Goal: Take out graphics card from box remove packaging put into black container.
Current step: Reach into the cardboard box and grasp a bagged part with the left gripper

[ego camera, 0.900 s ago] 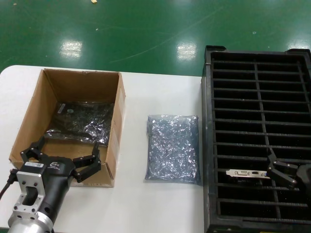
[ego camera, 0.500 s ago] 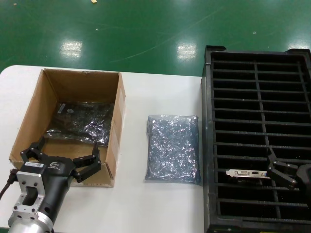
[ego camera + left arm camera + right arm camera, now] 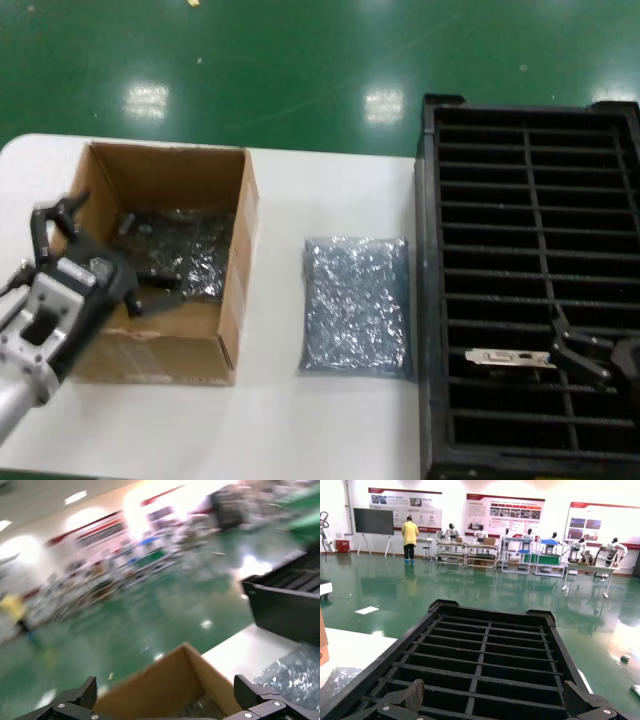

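Overhead only: graphics card (image 3: 508,357) slotted

Box (image 3: 160,262): left of flat bag (image 3: 356,305).
Packaging (image 3: 175,252): inside box.
Black container (image 3: 533,290): right of flat bag.
Graphics card (image 3: 510,357): in a near container slot.

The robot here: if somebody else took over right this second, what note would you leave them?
Left gripper: open, over the near-left corner of the box.
Right gripper: open, over the black container.
Done: one graphics card sits in a near slot; an empty bluish-grey bag lies on the table.
Left: a bagged card in its packaging waits in the box. Lift, unwrap, slot.
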`<move>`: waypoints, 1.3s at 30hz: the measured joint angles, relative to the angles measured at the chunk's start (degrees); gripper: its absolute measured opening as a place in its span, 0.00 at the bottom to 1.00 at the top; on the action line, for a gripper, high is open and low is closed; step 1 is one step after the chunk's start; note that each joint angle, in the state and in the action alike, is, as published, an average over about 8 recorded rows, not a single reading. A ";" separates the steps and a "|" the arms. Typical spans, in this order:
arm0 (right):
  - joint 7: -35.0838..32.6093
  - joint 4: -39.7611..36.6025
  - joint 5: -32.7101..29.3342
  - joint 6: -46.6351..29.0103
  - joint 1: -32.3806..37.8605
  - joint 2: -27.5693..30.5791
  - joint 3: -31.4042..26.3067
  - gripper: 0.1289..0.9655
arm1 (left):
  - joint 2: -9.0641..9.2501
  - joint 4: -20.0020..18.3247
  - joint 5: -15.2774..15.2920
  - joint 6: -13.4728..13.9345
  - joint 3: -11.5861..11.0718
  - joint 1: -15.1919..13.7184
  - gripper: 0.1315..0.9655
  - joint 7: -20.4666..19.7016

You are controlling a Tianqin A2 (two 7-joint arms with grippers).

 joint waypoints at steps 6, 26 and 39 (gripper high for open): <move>0.00 0.00 0.00 0.00 0.00 0.00 0.00 1.00 | -7.53 6.97 3.97 12.78 4.71 -11.93 1.00 6.14; 0.01 0.00 0.00 0.00 0.00 0.00 0.00 1.00 | 3.74 58.53 25.81 29.52 25.33 -51.67 1.00 35.72; 0.01 0.00 -0.01 0.00 0.00 0.00 0.00 1.00 | 14.20 85.41 18.55 15.50 19.95 -60.81 1.00 62.32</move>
